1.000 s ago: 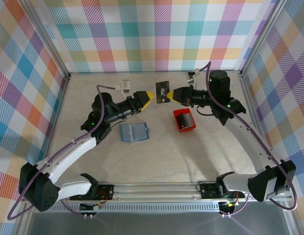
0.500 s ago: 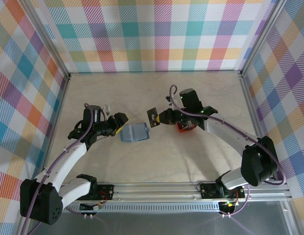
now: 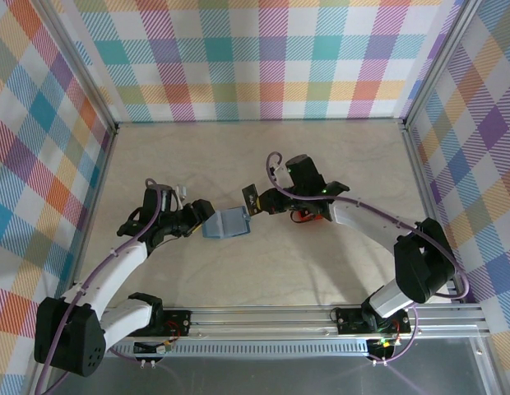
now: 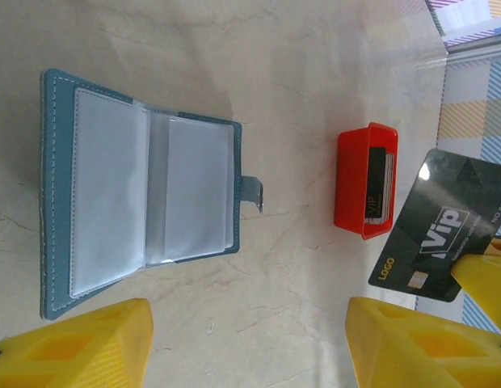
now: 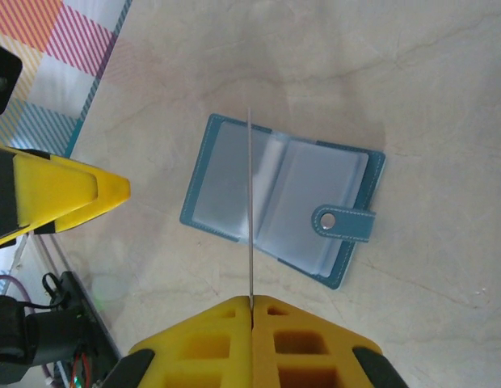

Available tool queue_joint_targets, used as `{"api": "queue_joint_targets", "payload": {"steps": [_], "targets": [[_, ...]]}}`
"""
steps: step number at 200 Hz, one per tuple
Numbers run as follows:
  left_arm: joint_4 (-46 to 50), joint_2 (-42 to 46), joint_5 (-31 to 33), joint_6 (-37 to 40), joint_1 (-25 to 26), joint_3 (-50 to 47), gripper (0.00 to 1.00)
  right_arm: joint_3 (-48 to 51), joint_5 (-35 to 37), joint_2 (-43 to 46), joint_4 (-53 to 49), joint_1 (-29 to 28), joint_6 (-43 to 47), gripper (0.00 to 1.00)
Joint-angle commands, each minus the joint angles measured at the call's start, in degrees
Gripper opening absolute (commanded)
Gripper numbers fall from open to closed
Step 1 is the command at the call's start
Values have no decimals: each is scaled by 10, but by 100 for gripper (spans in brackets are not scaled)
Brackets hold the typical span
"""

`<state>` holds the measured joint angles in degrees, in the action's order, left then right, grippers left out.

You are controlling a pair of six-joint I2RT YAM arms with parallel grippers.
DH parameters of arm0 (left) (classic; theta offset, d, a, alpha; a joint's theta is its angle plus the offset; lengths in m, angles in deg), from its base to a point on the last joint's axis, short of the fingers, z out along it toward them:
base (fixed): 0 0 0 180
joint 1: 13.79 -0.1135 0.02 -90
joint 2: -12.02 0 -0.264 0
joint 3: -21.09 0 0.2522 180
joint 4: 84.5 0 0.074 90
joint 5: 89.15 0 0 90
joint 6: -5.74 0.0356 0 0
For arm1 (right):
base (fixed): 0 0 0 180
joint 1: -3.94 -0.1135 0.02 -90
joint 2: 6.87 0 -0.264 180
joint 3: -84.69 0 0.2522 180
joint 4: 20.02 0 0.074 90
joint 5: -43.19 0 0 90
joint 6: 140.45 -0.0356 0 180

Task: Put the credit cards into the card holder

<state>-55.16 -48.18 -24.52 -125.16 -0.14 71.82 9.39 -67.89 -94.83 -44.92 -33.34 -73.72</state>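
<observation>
Beige table [image 3: 238, 156]; card holder [image 4: 141, 190] lies open; left gripper [image 4: 250, 343] spread, empty; right gripper [image 5: 252, 305] pinching credit card [image 4: 440, 234]

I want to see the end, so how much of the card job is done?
Done: the card holder lies open, pockets looking empty. In hand: the right tool pinches one credit card close to it, left tool open nearby. Left: slide that card in, then the cards in the red tray.

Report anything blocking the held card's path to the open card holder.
Nothing visible does. The right gripper pinches the card near the card holder, whose pockets lie uncovered; the open left gripper hovers beside it.
</observation>
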Motion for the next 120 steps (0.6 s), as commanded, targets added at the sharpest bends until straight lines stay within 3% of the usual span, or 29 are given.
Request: {"api": "queue_joint_targets", "payload": {"steps": [1,63,120], "targets": [[-25,-5,7,2,-5,-7,64,18,20,-5,49,-9,6,0],[-12,-31,11,18,-5,4,64,42,32,5,86,-10,2,0],[42,-54,52,60,-5,16,60,19,-27,-43,96,-23,-58,0]]}}
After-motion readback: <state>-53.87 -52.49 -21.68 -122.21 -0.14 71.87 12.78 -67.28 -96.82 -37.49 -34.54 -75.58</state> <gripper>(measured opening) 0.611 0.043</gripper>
